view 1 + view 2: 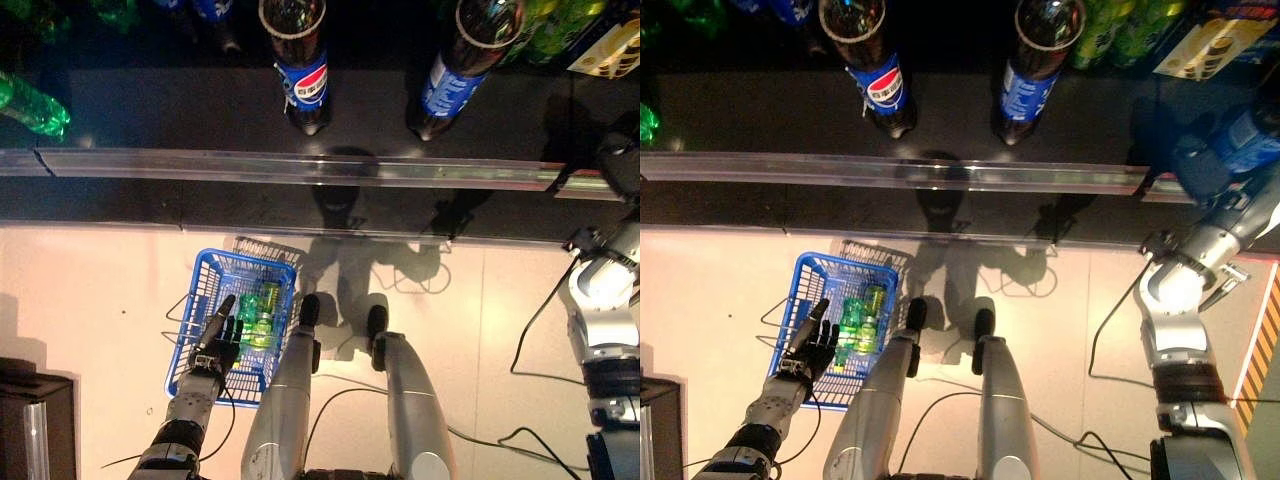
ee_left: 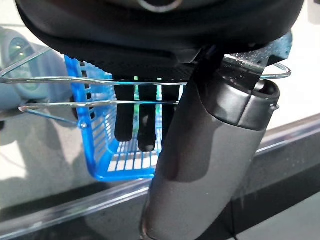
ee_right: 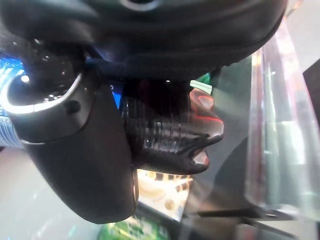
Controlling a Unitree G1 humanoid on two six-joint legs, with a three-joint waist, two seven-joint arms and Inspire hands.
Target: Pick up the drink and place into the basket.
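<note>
The drink (image 3: pixel 172 137) is a dark cola bottle with a ribbed, waisted body, and it sits in the right hand (image 3: pixel 75 150) up on the shelf (image 1: pixel 150 110); the right wrist view shows the thumb and fingers curled round it, with red glints on the plastic. From the head views this hand reaches over the far right end of the shelf, past its clear front rail (image 1: pixel 300 168), holding the blue-labelled bottle (image 1: pixel 1230 150).

The blue basket (image 1: pixel 205 285) stands on the pale floor (image 1: pixel 90 290) below the shelf, well apart from the drink. It is a plastic mesh basket with wire handles (image 2: pixel 60 80) folded outward. Inside it lie green bottles (image 1: pixel 262 315) with yellow-green labels, side by side.

The left hand (image 1: pixel 220 340) hovers over the basket's near side, fingers straight and relaxed, holding nothing.

On the shelf behind the rail stand two cola bottles (image 1: pixel 300 70) with blue labels, and green bottles (image 1: pixel 30 105) lie at its left end.
</note>
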